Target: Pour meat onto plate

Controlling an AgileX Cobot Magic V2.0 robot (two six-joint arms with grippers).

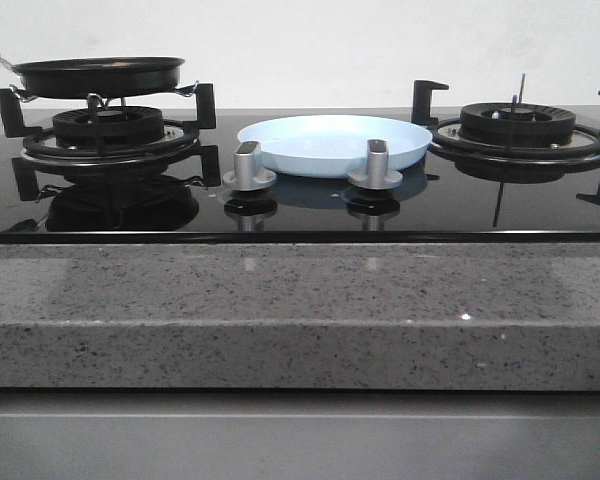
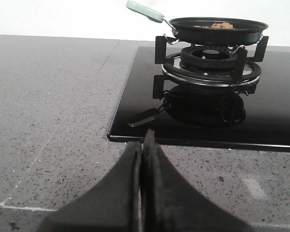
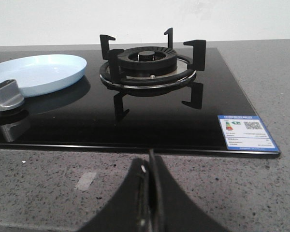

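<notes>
- Tan-brown meat strips (image 2: 218,24) are barely glimpsed inside one black frying pan (image 2: 217,30), left of one round pale blue plate (image 1: 334,143).
- Left gripper (image 2: 143,145) and right gripper (image 3: 150,166) are seen clenched, empty.

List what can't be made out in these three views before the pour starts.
- meat: only a sliver shows over the frying pan rim in the left wrist view; amount unknown. Front view hides it behind the pan wall.
- pan handle: cut off by the front view's left edge.
- plate: partly cut off by the right wrist view's left edge; the knobs cover part of its near rim in front view.
- left gripper and right gripper: absent from front view.
</notes>
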